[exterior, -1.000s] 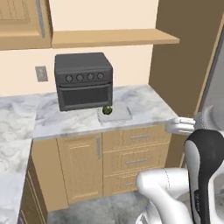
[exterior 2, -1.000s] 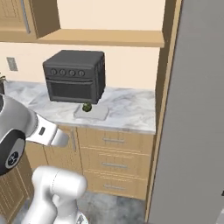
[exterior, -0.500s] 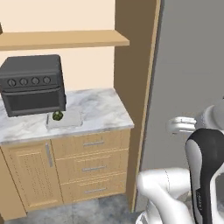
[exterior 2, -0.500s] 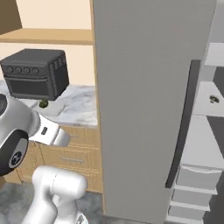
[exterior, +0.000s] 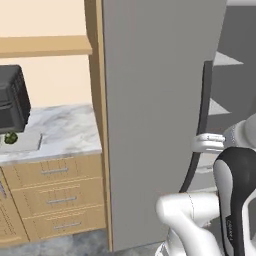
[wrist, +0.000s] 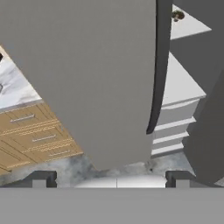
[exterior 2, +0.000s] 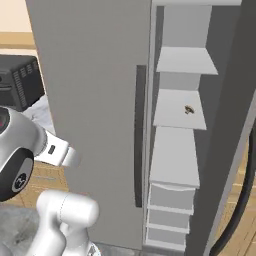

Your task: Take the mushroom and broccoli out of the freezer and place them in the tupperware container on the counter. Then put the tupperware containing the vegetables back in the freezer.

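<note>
Freezer (exterior: 150, 100): we are facing its tall grey door, long axis standing upright, with the dark curved handle (exterior: 200, 125) running vertically along the door's right edge. In the right base view the other door, to its right, is swung open, and light grey shelves (exterior 2: 182, 107) are showing beside it.

Mushroom (exterior 2: 189, 109): we are seeing a tiny tan lump sitting on a middle shelf; the hand view is also catching it (wrist: 177, 16) near its upper edge. It is too small to judge its orientation.

Broccoli (exterior: 10, 138): a dark-green clump is resting on the pale tupperware container (exterior: 27, 142), which is lying flat on the marbled counter (exterior: 70, 130), just in front of the black oven (exterior: 11, 97).

Gripper (wrist: 113, 179): its fingertips are standing wide apart, holding nothing, well short of the door.
</note>
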You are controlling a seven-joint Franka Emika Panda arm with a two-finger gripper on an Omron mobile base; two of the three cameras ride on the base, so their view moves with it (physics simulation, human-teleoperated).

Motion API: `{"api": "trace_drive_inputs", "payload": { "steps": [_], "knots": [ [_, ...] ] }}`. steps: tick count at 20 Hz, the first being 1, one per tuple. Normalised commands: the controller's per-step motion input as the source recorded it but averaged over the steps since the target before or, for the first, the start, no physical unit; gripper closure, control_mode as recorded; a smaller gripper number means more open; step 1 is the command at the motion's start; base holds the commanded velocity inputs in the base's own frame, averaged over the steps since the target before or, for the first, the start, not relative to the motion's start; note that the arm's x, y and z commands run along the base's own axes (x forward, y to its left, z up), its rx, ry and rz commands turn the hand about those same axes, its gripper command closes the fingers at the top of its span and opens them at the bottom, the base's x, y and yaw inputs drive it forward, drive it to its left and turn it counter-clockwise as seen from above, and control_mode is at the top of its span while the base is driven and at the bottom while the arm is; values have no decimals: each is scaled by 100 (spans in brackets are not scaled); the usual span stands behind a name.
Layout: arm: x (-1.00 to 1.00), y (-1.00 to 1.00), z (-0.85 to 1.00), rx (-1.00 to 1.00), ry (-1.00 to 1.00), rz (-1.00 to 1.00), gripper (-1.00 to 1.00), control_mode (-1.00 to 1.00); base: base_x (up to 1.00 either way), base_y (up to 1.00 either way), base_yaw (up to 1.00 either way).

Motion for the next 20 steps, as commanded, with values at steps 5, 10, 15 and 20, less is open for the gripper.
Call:
{"api": "trace_drive_inputs", "payload": {
  "steps": [5, 10, 15, 20],
  "knots": [
    [0, 0, 0, 0, 0, 0, -100, 100, 34, -67, 4],
    [0, 0, 0, 0, 0, 0, -100, 100, 56, -58, 11],
    [0, 0, 0, 0, 0, 0, -100, 100, 48, -50, 15],
    [0, 0, 0, 0, 0, 0, -100, 100, -1, -60, 8]
  ]
}}
